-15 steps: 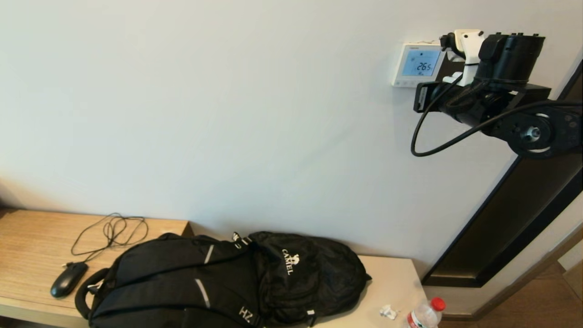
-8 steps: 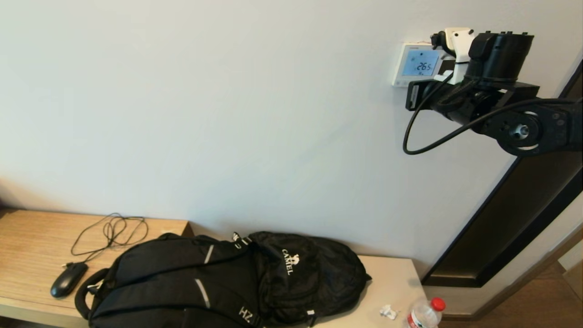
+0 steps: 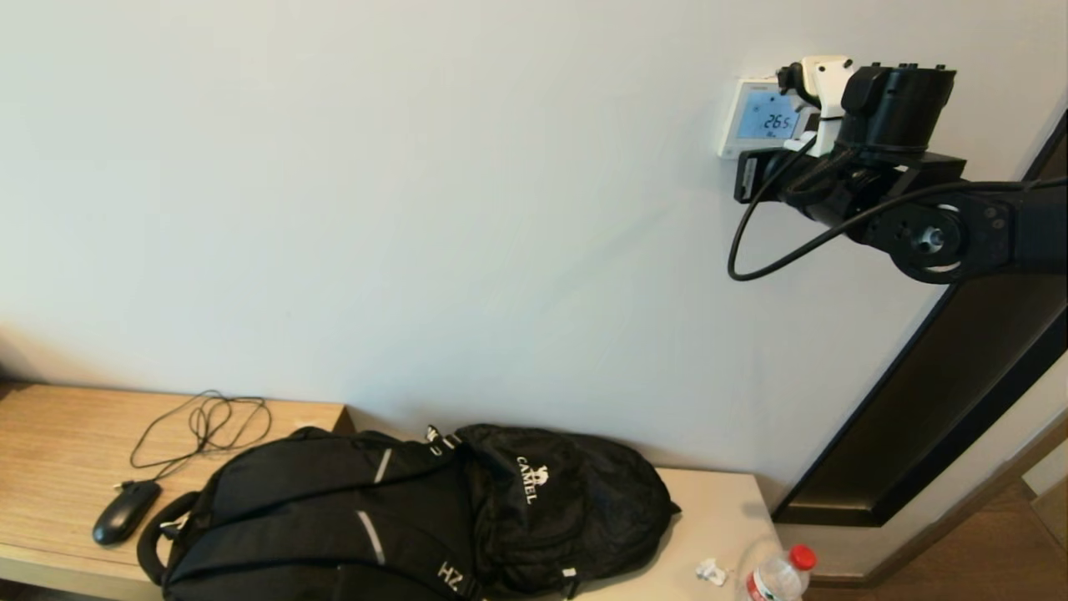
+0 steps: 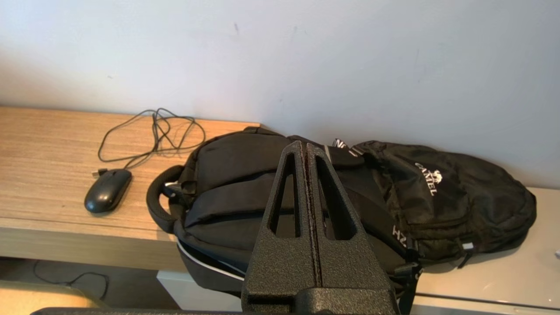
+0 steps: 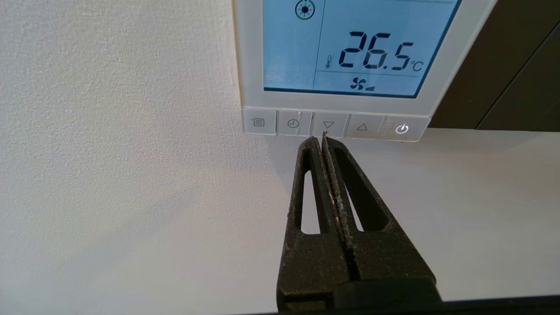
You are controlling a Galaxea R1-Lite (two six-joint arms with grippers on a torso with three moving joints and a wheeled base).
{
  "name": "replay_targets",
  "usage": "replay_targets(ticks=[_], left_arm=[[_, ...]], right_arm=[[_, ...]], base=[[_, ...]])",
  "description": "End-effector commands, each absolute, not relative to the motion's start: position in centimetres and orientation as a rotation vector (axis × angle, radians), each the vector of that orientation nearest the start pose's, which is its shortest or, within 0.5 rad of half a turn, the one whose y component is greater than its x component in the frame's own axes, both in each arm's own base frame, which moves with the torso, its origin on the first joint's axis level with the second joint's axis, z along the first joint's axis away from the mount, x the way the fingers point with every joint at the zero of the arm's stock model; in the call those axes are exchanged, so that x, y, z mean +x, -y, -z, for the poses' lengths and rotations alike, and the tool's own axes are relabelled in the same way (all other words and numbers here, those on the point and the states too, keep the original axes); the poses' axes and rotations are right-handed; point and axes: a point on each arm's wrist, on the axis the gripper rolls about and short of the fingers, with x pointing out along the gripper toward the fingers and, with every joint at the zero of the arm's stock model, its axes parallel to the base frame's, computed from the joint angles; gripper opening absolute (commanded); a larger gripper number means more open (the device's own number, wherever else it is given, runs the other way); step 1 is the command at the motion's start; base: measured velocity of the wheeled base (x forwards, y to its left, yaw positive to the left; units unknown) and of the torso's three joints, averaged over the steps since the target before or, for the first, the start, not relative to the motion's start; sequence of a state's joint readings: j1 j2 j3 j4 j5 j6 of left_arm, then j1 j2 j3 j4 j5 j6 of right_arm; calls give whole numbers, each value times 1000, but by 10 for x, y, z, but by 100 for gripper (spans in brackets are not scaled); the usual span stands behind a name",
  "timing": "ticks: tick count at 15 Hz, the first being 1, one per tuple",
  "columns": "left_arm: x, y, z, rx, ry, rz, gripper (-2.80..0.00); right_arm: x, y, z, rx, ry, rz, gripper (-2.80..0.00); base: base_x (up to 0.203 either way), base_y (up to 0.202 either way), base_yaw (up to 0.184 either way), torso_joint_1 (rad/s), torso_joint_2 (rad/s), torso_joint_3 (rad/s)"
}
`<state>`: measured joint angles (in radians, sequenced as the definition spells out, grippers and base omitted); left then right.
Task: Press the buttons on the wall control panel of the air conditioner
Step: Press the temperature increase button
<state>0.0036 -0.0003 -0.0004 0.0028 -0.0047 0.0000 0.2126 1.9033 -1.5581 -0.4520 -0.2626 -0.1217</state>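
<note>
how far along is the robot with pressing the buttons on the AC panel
Done: the panel is lit, reading 26.5, so it is on. In hand: the right gripper, shut, has its tips at the lower edge of the down-arrow button; contact is unclear. Left: the other buttons. The left gripper hangs shut over the backpack.

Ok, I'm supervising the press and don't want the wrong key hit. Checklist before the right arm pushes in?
1. Right gripper fingers shut to one tip: ok.
2. Tip lined up below the down-arrow button in the pale grey button row: ok.
3. Small white square wall control panel's light blue screen lit, showing 26.5: ok.
4. Tip touching the button: cannot tell.
5. Left gripper shut, over the black backpack, away from the panel: ok.
</note>
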Motion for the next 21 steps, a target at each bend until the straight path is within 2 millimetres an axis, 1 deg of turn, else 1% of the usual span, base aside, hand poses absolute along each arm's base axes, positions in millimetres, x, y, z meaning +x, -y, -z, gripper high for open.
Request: replay_targets(ticks=[1,7,11,21], left_arm=[[-23,0,-76,0,1,2,-280],[-23,0,-75,0,-2,0,-280],[-23,0,-75,0,-1,0,-280],[-23,0,-75,0,-2,0,-280]], right_arm=[[384,-77,-304,-98,100,57,-280],[391,-79,-303,-95,103,54,-280],[392,-83,-306,-92,115,47,-280],[394,-82,-301,-95,101,51,-280]], base=[[0,0,0,0,0,0],[0,0,0,0,0,0],[0,0,0,0,0,0],[0,0,0,0,0,0]])
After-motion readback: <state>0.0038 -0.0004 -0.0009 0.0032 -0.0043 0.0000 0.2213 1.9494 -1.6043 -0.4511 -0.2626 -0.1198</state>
